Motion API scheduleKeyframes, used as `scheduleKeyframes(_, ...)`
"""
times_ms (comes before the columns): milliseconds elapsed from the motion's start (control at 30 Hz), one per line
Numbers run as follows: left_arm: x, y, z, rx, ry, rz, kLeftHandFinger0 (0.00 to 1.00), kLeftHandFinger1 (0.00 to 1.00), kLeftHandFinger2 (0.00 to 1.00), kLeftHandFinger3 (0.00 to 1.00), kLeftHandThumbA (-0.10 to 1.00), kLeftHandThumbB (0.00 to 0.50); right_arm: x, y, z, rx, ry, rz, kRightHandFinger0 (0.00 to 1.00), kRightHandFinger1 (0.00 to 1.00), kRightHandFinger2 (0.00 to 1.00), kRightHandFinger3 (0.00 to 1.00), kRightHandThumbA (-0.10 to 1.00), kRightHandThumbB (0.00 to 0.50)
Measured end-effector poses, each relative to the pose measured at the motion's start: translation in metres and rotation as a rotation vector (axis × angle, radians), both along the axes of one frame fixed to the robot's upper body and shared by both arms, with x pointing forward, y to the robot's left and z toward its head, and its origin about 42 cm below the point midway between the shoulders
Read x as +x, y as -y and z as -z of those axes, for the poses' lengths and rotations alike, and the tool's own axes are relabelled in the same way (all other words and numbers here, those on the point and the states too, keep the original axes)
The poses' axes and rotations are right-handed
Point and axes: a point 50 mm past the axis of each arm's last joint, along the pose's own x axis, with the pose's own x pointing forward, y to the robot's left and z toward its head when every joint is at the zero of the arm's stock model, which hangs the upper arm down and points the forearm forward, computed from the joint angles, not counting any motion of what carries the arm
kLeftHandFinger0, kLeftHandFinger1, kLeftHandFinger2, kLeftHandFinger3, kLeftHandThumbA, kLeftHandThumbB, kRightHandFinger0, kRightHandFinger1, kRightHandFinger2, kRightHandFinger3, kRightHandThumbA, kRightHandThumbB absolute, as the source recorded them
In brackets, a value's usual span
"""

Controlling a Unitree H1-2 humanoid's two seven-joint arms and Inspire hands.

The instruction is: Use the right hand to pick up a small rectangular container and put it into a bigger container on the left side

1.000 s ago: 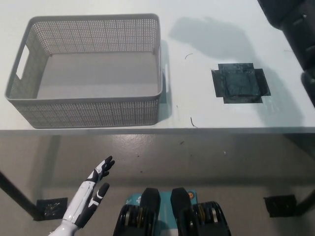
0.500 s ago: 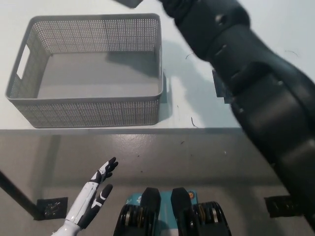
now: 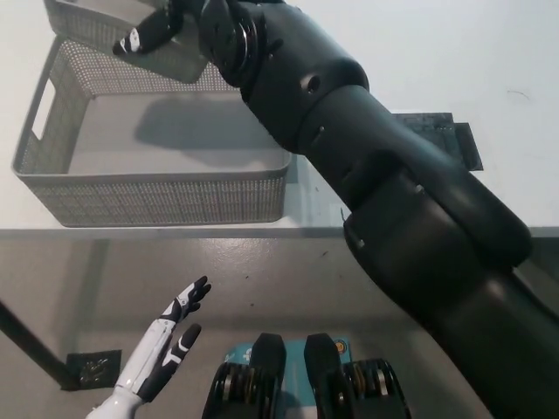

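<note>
Small container (image 3: 113, 24) | tilted, held by right hand (image 3: 170, 22) | above basket (image 3: 166, 196)

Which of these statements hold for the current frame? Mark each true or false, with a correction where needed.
1. The right hand holds a small grey container above the big basket. True.
2. The small container already lies flat on the basket's floor. False: it is held up near the basket's far rim, casting a shadow on the floor below.
3. The left hand is on the table beside the basket. False: it hangs below the table's edge at lower left, fingers spread, holding nothing.
4. A dark patch on the table shows to the right of the black arm. True.
5. The basket stands at the table's right end. False: it stands on the left side.
</note>
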Motion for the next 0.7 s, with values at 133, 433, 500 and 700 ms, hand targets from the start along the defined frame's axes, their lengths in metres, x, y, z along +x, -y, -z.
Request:
scheduleKeyframes(133, 0.003, 0.001, -0.002, 0.002, 0.006, 0.008, 1.0, 1.0, 1.0, 1.0, 1.0, 0.266, 0.002, 0.005, 0.008, -0.051, -0.056, 0.014, 1.0, 1.0, 1.0, 1.0, 0.87, 0.5)
scheduleKeyframes(433, 0.009, 0.001, -0.007, 0.005, 0.02, 0.014, 1.0, 1.0, 1.0, 1.0, 1.0, 0.263, 0.011, 0.023, 0.007, -0.087, -0.136, 0.045, 1.0, 1.0, 1.0, 1.0, 0.99, 0.5)
scheduleKeyframes(500, 0.009, 0.001, -0.007, 0.006, 0.019, 0.014, 1.0, 1.0, 1.0, 1.0, 1.0, 0.258, 0.013, 0.027, 0.006, -0.081, -0.146, 0.05, 1.0, 1.0, 1.0, 1.0, 0.98, 0.5)
scheduleKeyframes(700, 0.01, 0.001, -0.008, 0.008, 0.021, 0.016, 1.0, 1.0, 1.0, 1.0, 1.0, 0.263, 0.02, 0.044, -0.009, 0.029, -0.156, 0.036, 1.0, 1.0, 1.0, 1.0, 1.0, 0.463)
